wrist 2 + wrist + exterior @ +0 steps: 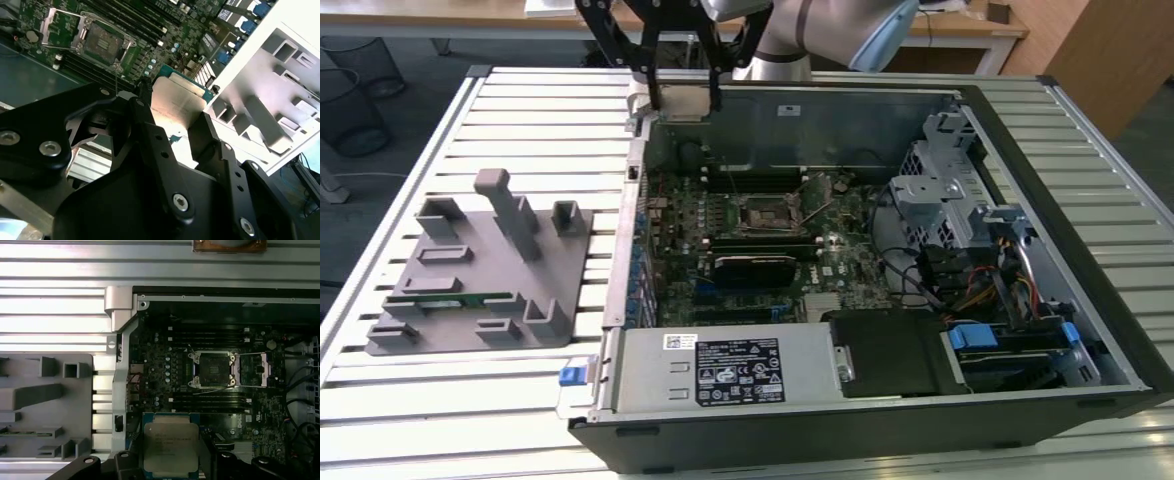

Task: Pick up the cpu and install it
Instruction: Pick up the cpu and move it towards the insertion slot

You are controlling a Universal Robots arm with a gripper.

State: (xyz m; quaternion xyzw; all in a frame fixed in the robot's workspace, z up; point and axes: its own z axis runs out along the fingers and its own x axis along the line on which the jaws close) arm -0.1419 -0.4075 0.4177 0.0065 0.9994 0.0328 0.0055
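Two fingers (pixel 150 130) clamped on cpu (pixel 177 102) edges, hanging near case (pixel 827 92) rim; socket (pixel 212 369) well apart, lid open.

In the second wrist view, the hand (pixel 175 109) hides the lower part of the cpu (pixel 172 97).
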